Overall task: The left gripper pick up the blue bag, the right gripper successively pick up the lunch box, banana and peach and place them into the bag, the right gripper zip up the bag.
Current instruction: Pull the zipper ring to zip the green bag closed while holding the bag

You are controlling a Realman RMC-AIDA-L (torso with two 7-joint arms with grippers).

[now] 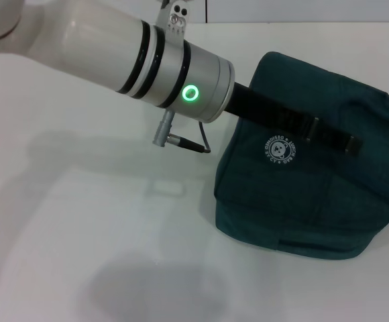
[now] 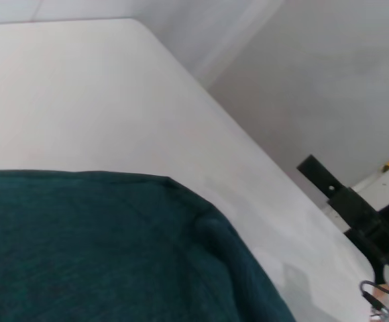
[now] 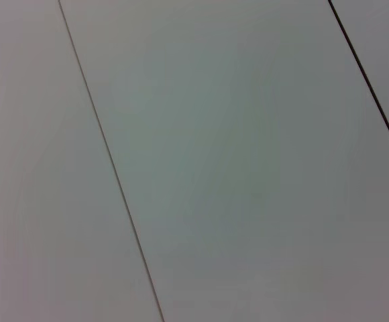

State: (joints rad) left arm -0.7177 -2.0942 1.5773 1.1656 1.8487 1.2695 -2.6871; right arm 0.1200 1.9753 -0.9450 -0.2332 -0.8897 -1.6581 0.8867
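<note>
On the white table (image 1: pixel 80 221), blue bag (image 1: pixel 315 194) lying closed, left gripper (image 1: pixel 328 134) reaching over it, finger state unclear; grey wall behind.

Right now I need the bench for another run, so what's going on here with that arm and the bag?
The left arm reaches across the white table and its left gripper lies over the top of the blue bag, which sits on the table at the robot's right. It does not have hold of the bag. No lunch box, banana or peach shows in any view. The right gripper shows at the right edge of the left wrist view; its wrist camera shows only pale panels.
</note>
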